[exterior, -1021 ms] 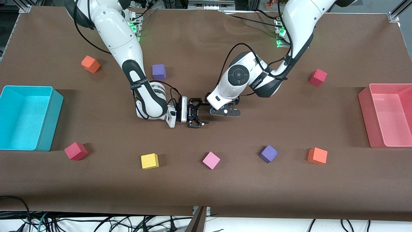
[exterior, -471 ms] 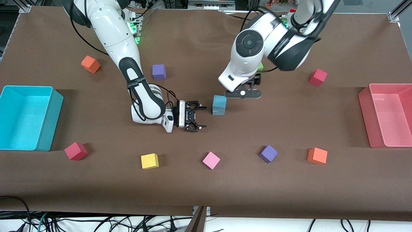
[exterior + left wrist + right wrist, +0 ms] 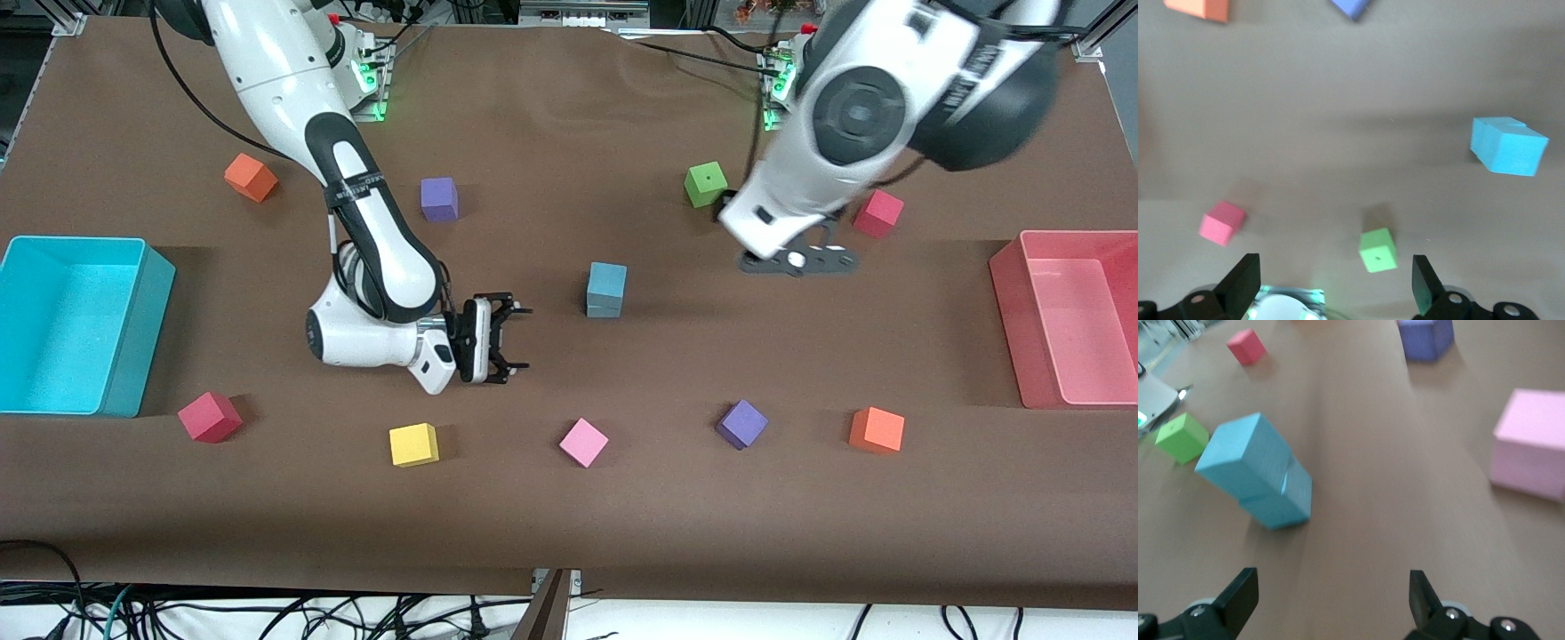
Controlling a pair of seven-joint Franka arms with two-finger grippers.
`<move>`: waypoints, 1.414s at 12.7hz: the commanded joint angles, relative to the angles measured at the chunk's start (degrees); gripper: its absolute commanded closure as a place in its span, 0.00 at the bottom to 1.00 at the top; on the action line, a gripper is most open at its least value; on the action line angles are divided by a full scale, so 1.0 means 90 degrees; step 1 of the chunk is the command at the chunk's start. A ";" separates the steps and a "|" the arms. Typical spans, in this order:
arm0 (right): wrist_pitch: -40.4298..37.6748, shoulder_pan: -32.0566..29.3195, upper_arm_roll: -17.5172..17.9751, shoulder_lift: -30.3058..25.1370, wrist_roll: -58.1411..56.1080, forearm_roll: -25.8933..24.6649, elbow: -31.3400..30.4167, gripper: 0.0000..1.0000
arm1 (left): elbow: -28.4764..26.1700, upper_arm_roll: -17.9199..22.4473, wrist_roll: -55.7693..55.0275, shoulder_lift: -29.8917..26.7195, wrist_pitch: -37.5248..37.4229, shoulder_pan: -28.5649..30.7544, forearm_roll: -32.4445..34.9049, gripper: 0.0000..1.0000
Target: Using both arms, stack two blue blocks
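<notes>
The two blue blocks (image 3: pixel 606 289) stand stacked, one on the other, on the brown table (image 3: pixel 569 516) near its middle. The upper block sits turned slightly against the lower one; this is clearest in my right wrist view (image 3: pixel 1255 477). Nothing touches the stack.

My left gripper (image 3: pixel 797 260) is up in the air over the table toward the left arm's end, between the green cube (image 3: pixel 706 184) and the red cube (image 3: pixel 878 213). Its fingers (image 3: pixel 1241 290) are spread wide and hold nothing. In my left wrist view the green cube (image 3: pixel 1377 250) and red cube (image 3: pixel 1221 223) lie below it, the stack (image 3: pixel 1508 145) off to one side.

My right gripper (image 3: pixel 514 337) is low over the table, pointing sideways toward the stack but well apart from it. Its fingers (image 3: pixel 1238 595) are released and empty.

Nearer the front camera, in a row: red cube (image 3: pixel 210 416), yellow cube (image 3: pixel 413 444), pink cube (image 3: pixel 583 442), purple cube (image 3: pixel 741 423), orange cube (image 3: pixel 877 429). Farther from the camera: a second orange cube (image 3: pixel 251 177) and a second purple cube (image 3: pixel 438 198). A cyan bin (image 3: pixel 133 356) sits at the right arm's end, a pink bin (image 3: pixel 1009 302) at the left arm's end.
</notes>
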 commanded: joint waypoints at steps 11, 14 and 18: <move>-0.2763 -0.0166 -0.2494 -0.0058 0.4043 -0.3148 0.2378 0.00 | -0.1497 0.2302 0.2525 -0.2027 0.0749 0.0139 -0.0718 0.00; -0.2656 -0.0186 -0.3030 -0.0058 0.3993 -0.3287 0.2604 0.00 | -0.2293 0.2469 0.2330 -0.2587 0.1408 0.0129 -0.0775 0.00; -0.2647 -0.0673 -0.3237 -0.0506 0.4051 -0.4045 0.2517 0.00 | -0.2022 0.2450 0.2065 -0.2481 0.1185 -0.0056 -0.0708 0.00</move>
